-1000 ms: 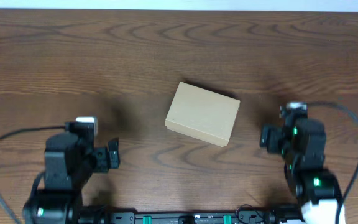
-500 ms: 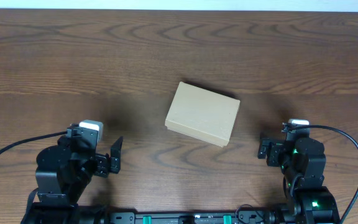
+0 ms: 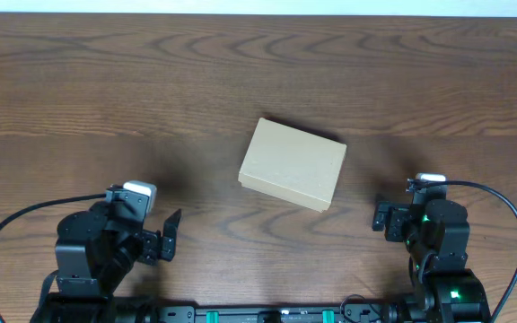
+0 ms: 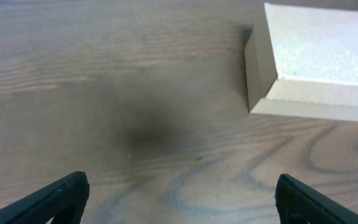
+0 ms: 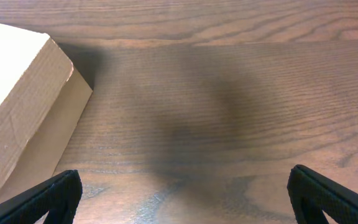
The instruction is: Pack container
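The container [image 3: 293,164], a tan cardboard box with its lid down flat, lies at a slight angle in the middle of the table. My left gripper [image 3: 164,235] sits near the front edge, left of the box and well apart from it, open and empty. My right gripper [image 3: 382,218] hovers to the box's right, also open with nothing between its fingers. The left wrist view has the container [image 4: 316,62] at the upper right, beyond the left gripper [image 4: 180,186]. In the right wrist view the container [image 5: 17,106] fills the left side, beside the right gripper [image 5: 185,186].
The brown wooden table [image 3: 106,81] stretches bare around the box. A black cable [image 3: 7,215] loops from the left arm and another black cable [image 3: 510,206] from the right arm, both near the front corners.
The right arm has drawn back toward the front edge and its jaws have widened slightly. The left arm has sunk toward the front edge and shifted a little right. The box has not moved.
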`<state>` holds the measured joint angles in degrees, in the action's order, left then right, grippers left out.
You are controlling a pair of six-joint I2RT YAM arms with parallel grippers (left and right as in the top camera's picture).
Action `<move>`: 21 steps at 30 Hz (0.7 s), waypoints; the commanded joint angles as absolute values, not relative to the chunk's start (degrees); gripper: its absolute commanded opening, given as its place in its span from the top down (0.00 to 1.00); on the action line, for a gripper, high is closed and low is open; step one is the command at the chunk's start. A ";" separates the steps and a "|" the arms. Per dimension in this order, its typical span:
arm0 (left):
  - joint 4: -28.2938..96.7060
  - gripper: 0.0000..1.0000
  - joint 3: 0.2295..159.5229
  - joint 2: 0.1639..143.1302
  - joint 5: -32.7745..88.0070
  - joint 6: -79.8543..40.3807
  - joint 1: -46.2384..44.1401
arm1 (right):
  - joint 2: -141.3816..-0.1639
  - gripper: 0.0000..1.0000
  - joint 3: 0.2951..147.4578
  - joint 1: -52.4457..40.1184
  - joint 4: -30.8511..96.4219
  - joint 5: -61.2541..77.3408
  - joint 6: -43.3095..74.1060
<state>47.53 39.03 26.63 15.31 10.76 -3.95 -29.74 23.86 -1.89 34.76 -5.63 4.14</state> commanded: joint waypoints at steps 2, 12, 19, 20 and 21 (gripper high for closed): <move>49.74 0.05 38.61 26.74 16.12 11.62 -3.77 | -29.76 0.01 23.44 -1.96 34.79 -6.17 5.10; 52.66 0.04 38.61 26.74 16.12 11.62 -3.77 | -28.18 0.01 23.44 -2.85 35.75 -6.20 5.10; 52.66 0.04 38.61 26.74 16.12 11.62 -3.77 | -14.90 0.01 23.03 -9.85 32.05 -6.68 0.14; 52.66 0.05 38.61 26.74 16.12 11.62 -3.77 | -13.85 0.01 22.87 -10.31 30.52 -5.78 -1.23; 52.66 0.05 38.61 26.74 16.12 11.62 -3.77 | -12.62 0.01 22.63 -10.76 28.47 -4.45 -3.33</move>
<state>52.51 39.00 26.63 15.31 10.81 -3.95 -16.32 23.27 -8.82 31.22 -6.81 2.15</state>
